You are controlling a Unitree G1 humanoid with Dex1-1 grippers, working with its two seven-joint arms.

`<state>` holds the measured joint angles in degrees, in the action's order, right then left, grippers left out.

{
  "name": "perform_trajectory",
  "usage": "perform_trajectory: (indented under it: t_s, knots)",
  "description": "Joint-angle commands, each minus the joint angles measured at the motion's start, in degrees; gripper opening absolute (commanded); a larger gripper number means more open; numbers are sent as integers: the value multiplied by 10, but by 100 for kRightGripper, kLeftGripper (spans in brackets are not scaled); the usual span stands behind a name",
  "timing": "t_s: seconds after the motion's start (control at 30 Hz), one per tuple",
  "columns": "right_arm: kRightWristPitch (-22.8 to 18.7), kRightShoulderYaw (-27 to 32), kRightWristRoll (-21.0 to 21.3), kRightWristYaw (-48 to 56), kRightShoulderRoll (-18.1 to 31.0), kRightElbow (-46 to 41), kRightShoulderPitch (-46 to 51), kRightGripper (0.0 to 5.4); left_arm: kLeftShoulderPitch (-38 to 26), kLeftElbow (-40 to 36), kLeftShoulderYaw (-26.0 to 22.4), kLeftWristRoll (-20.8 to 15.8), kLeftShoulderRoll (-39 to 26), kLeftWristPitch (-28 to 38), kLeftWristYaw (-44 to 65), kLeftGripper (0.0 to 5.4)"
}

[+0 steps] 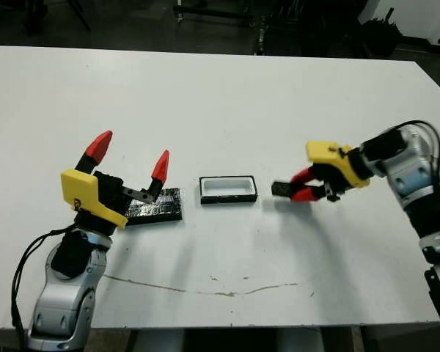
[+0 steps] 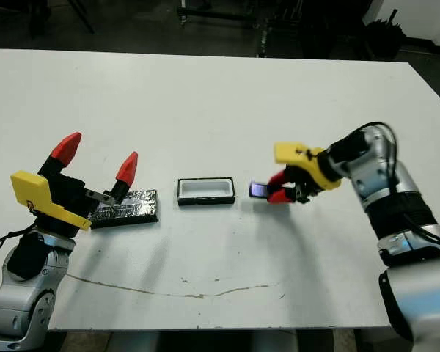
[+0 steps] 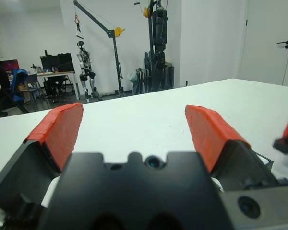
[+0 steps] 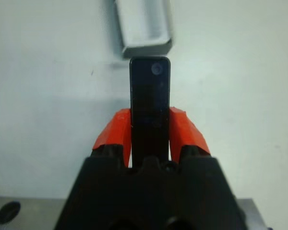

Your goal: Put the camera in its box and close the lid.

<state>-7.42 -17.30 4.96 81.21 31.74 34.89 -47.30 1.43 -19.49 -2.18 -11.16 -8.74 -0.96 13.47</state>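
Beside box (image 1: 228,189), right pincer (image 1: 302,186) clamps camera (image 4: 150,103); left pincer (image 1: 130,156) agape, hiding lid (image 1: 158,205) partly.

We see our right end effector (image 4: 150,132) clamping the camera (image 4: 150,96) between its red fingers (image 4: 113,134), the bar pointing toward the box (image 4: 144,26) on the white surface (image 4: 240,72).

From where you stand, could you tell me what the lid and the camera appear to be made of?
The flat black rectangular lid looks like rigid card or plastic with a glittery, speckled textured finish. The slim black bar-shaped camera, clamped between the right gripper's fingers, looks like smooth glossy plastic or glass, since its face reflects light.
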Motion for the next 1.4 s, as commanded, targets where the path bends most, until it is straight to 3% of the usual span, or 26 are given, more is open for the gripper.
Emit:
perform_trajectory:
  t_s: [0.03, 0.23, 0.4, 0.73, 0.9, 1.4]
  knots:
    - [-35, 22, -28, -1, -17, 35, -44, 165, 1, -6, -1, 0, -1, -13, -3, 540]
    - [-36, 39, -45, -29, -62, 71, -98, 165, -1, 0, 0, 0, -3, -5, 2, 540]
    - [-66, 30, -45, -48, -112, 76, -129, 165, -2, 0, 1, 3, -1, -5, -1, 540]
    - [-36, -9, -13, -72, -189, 147, -146, 165, -2, -4, 2, 3, 1, -7, -5, 540]
    - [-50, -15, -8, -67, -206, 173, -148, 165, -3, 0, 2, 4, 0, -1, -4, 540]
    - [-27, -38, 15, -53, -212, 184, -129, 165, 0, -1, 5, 7, 1, 2, -3, 540]
